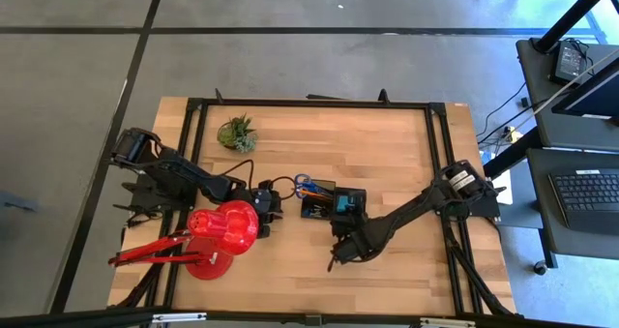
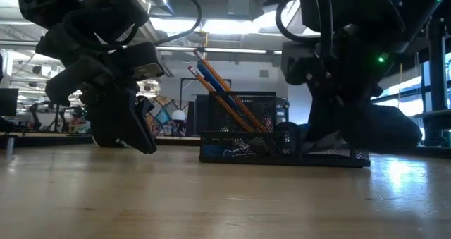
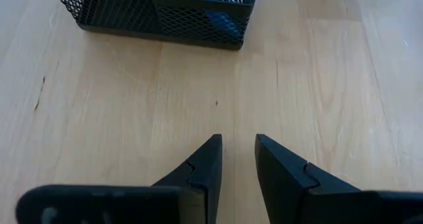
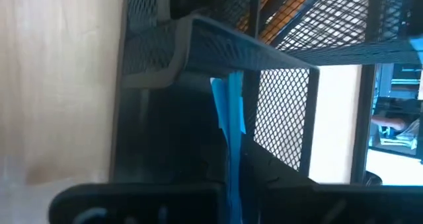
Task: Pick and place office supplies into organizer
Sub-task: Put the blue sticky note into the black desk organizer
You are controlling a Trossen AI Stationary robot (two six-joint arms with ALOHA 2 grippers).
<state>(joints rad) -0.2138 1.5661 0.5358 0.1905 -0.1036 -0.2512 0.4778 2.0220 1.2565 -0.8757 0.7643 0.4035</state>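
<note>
The black mesh organizer (image 1: 319, 198) stands mid-table, with orange pencils (image 2: 224, 91) and blue-handled scissors (image 1: 304, 184) upright in its tall part. My right gripper (image 1: 342, 220) reaches into its low compartment (image 4: 152, 118) from the near side, shut on the cyan note pad (image 1: 345, 203). My left gripper (image 3: 238, 143) hovers low over bare wood to the organizer's (image 3: 165, 12) left, fingers a little apart, holding nothing. Pen, eraser and binder clips do not show clearly. My right gripper pinches the cyan note pad's near edge (image 4: 232, 174) between its two fingers. It is turned on its side and comes slanting down from the table's near side. The pad slopes down, with its far end (image 4: 226, 95) inside the low compartment. I cannot tell whether it rests on the floor.
The red desk lamp (image 1: 221, 229) stands right beside my left gripper (image 1: 267, 206), on its near-left side. A small green potted plant (image 1: 237, 133) sits toward the far edge. Bare wood lies right of and nearer than the organizer (image 2: 282, 151).
</note>
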